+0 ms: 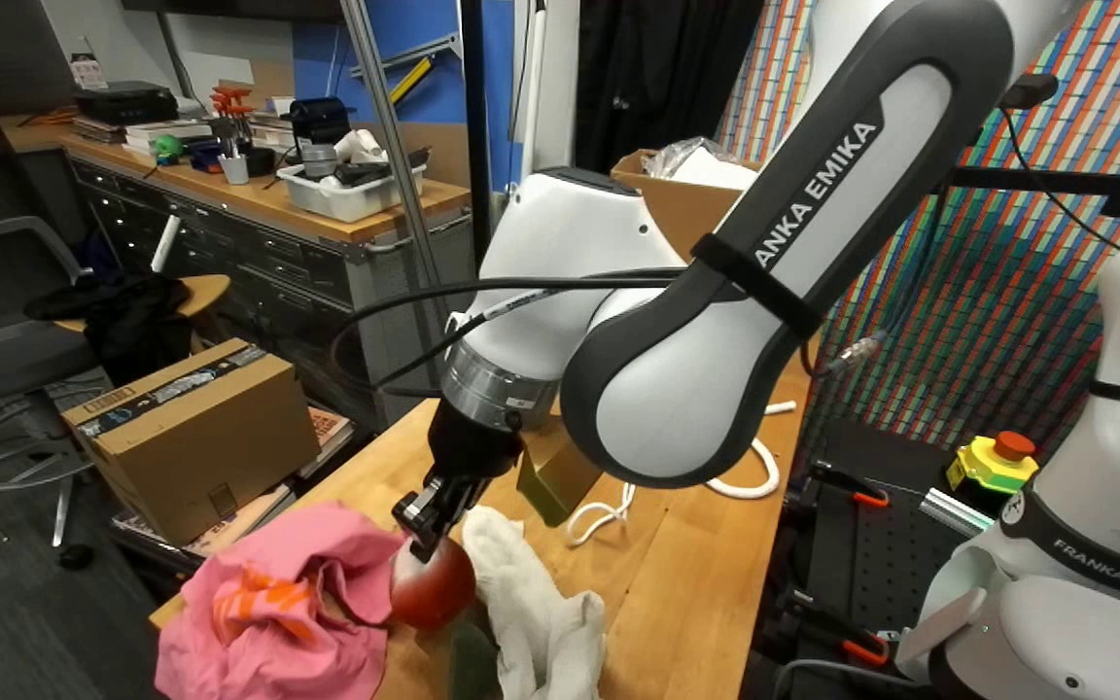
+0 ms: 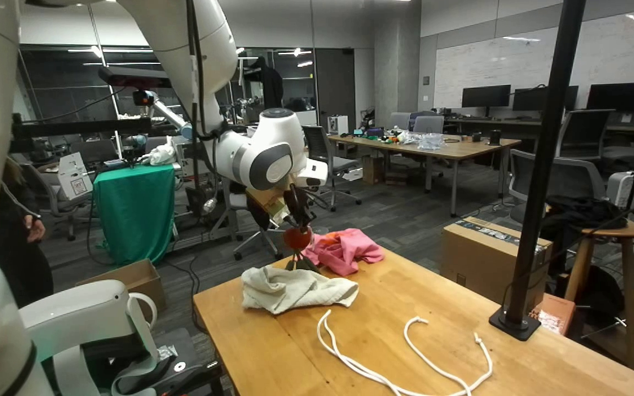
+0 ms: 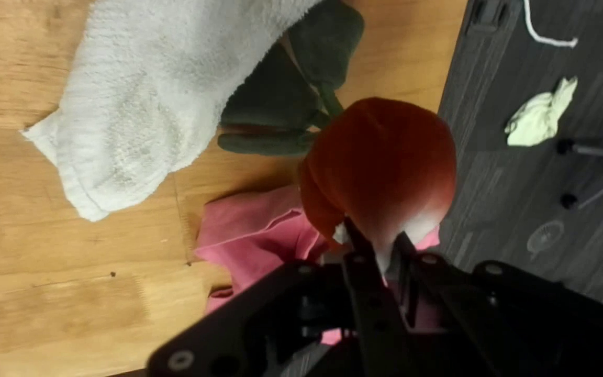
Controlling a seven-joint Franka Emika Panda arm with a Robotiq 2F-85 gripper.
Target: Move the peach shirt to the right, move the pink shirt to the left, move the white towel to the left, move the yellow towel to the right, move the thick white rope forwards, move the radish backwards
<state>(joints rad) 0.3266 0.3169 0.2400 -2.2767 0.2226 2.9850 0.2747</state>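
My gripper (image 3: 375, 225) is shut on the white root tip of the radish (image 3: 385, 157), a red plush with dark green leaves (image 3: 270, 94). The radish hangs upside down over the wooden table, its leaves low beside the white towel (image 3: 144, 104). The pink shirt (image 1: 278, 608), crumpled with orange print, lies by the table edge under the gripper. In an exterior view the thick white rope (image 2: 364, 373) runs in loose curves over the table. A small yellow-green cloth, seemingly the yellow towel (image 3: 539, 118), lies on the dark floor. The peach shirt is out of view.
The wooden table (image 2: 262, 341) has an edge close beyond the radish, with floor below. A black post (image 2: 531, 220) stands on the table. A cardboard box (image 1: 200, 437) sits beside it, and a chair (image 1: 6, 321) stands farther off.
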